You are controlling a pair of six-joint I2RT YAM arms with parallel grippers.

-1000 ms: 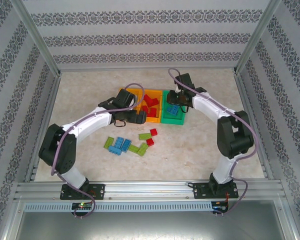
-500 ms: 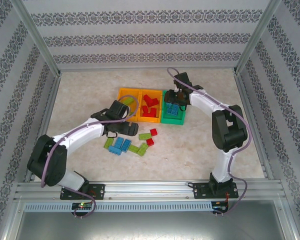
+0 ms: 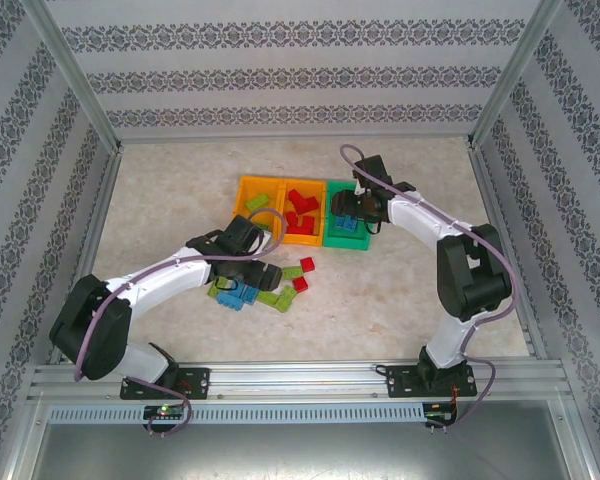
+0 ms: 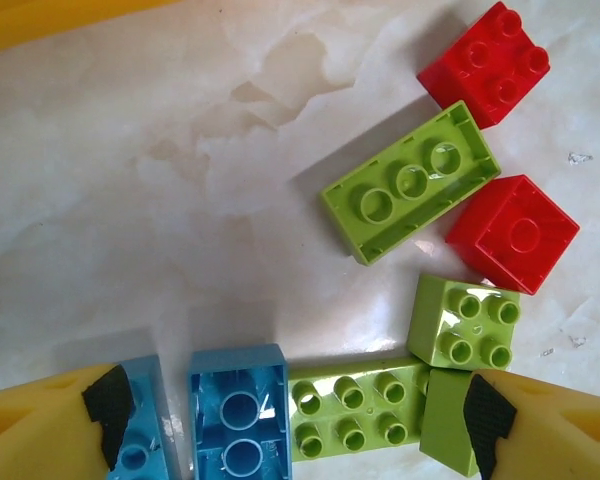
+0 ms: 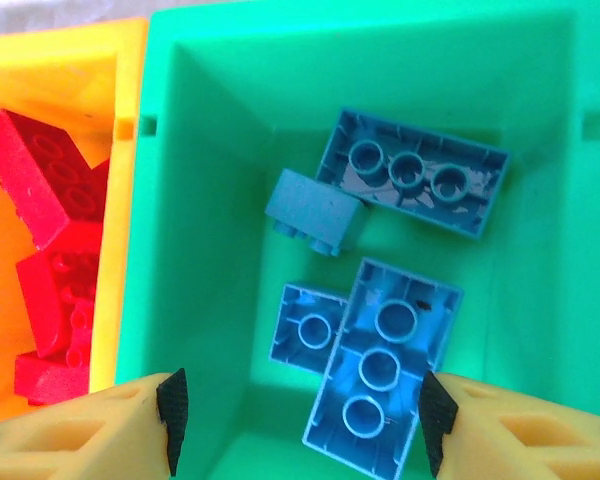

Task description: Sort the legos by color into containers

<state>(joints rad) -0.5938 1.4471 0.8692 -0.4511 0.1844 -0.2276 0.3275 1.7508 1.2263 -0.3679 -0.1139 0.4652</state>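
My left gripper [image 4: 292, 425] is open and low over the loose legos on the table. Between its fingers lie an upturned blue brick [image 4: 238, 415] and an oblong lime brick [image 4: 355, 410]. Beyond them lie a lime square [image 4: 467, 320], a lime oblong [image 4: 410, 180] and two red squares [image 4: 510, 232] [image 4: 485, 62]. My right gripper [image 5: 302, 420] hangs open and holds nothing above the green bin [image 5: 210, 200], which holds several blue bricks [image 5: 383, 365]. The middle orange-yellow bin [image 3: 302, 186] holds red bricks [image 3: 300, 212]. Two lime bricks lie in the left orange-yellow bin [image 3: 244, 190].
The loose bricks [image 3: 275, 295] lie just in front of the bins, mid-table. The left arm [image 3: 160, 285] reaches across the near left of the table. Metal frame posts and patterned walls enclose the workspace.
My left gripper has pulled back from the left orange-yellow bin to the loose bricks, uncovering lime bricks in that bin. My right gripper has stayed over the green bin, shifting slightly.
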